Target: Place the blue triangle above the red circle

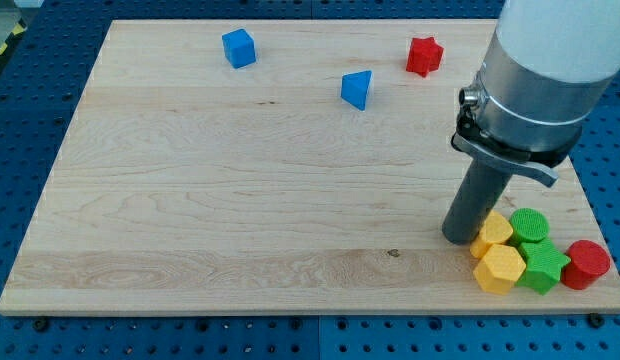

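Observation:
The blue triangle lies near the view's top, right of centre. The red circle sits at the view's bottom right, at the board's edge. My tip rests on the board at the view's lower right, touching or nearly touching the left side of a yellow block. The tip is far below and to the right of the blue triangle, and left of the red circle.
A blue cube lies at the view's top left of centre. A red star lies at the top right. A second yellow block, a green circle and a green star cluster beside the red circle.

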`<action>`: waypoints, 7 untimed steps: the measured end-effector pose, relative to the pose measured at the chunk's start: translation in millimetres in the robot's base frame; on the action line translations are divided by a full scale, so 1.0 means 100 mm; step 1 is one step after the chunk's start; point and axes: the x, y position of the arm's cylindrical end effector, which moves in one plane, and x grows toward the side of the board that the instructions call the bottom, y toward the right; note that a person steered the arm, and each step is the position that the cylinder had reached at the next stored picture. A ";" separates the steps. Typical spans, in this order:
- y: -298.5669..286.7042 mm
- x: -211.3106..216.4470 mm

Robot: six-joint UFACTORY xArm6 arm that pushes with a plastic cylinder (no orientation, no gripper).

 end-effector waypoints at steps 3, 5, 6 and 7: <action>-0.69 -0.94; -1.43 -1.60; -1.55 -1.92; -1.39 -2.19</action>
